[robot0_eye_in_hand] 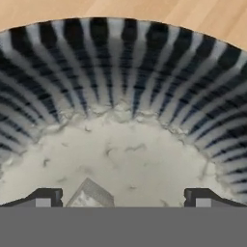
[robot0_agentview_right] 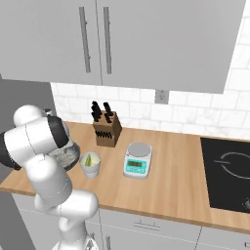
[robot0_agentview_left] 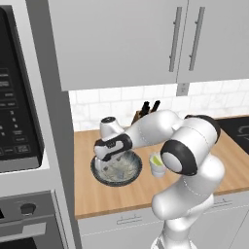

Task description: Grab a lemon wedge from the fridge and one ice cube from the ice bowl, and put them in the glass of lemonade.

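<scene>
My gripper [robot0_eye_in_hand: 124, 198] is open, low inside the ice bowl [robot0_eye_in_hand: 120, 72], whose wall is striped dark and pale. A pale ice cube [robot0_eye_in_hand: 89, 194] lies on the bowl's floor between the two fingertips, nearer the left one, with neither touching it. From the left base view the hand [robot0_agentview_left: 111, 147] hangs over the ice bowl [robot0_agentview_left: 127, 176] on the wooden counter. Just right of the bowl stands the glass of lemonade [robot0_agentview_left: 157, 169] with the yellow-green lemon wedge [robot0_agentview_left: 155, 160] in it. The glass [robot0_agentview_right: 91, 167] and wedge [robot0_agentview_right: 89, 158] also show from the right. The fridge is out of view.
A knife block [robot0_agentview_right: 106, 130] stands at the back wall and a white-and-teal scale [robot0_agentview_right: 137, 161] sits right of the glass. A black cooktop [robot0_agentview_right: 228, 174] lies at the far right. A tall oven column [robot0_agentview_left: 22, 121] bounds the counter on the left, with wall cabinets [robot0_agentview_left: 121, 39] overhead.
</scene>
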